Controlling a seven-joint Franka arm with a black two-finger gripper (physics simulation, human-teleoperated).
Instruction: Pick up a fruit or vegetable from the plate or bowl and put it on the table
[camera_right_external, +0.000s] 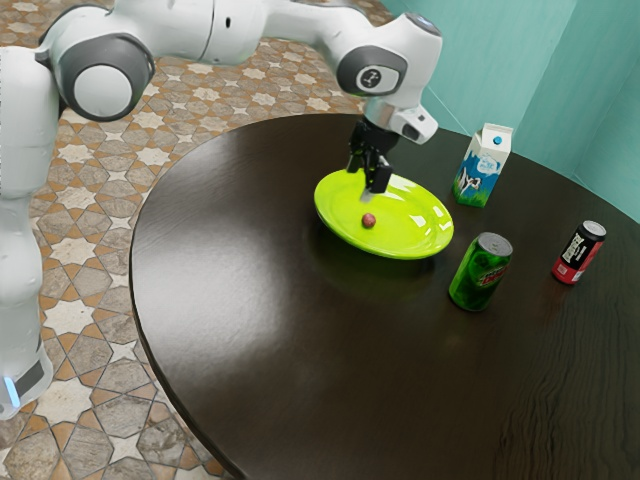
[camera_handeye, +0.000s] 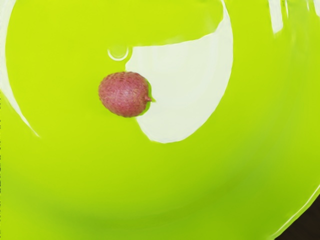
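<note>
Pincer (camera_right_external: 368, 182) is over the plate (camera_right_external: 428, 236), empty. Its two fingers are spread, with a gap between them. I've got it pointing down, tips above the plate's inner surface and apart from the fruit (camera_right_external: 369, 220).

Fruit is small, round, pinkish red, bumpy skin, short stem nub in the wrist view. It's lying on the plate, inside the rim, on the side toward the exterior view's left. White glare on the plate right beside it.

Plate is bright yellow-green, glossy, shallow, raised rim. My arm (camera_right_external: 290, 20) reaches in to it from the exterior view's upper left.

Green can (camera_right_external: 480, 272): upright, just off the plate, toward the exterior view's lower right. Milk carton (camera_right_external: 480, 176): upright, near the plate, toward the exterior view's upper right. Black and red can (camera_right_external: 579, 252): upright, well apart from the plate, farther to the exterior view's right than the green can.

Dark round table (camera_right_external: 290, 390) under the plate.
</note>
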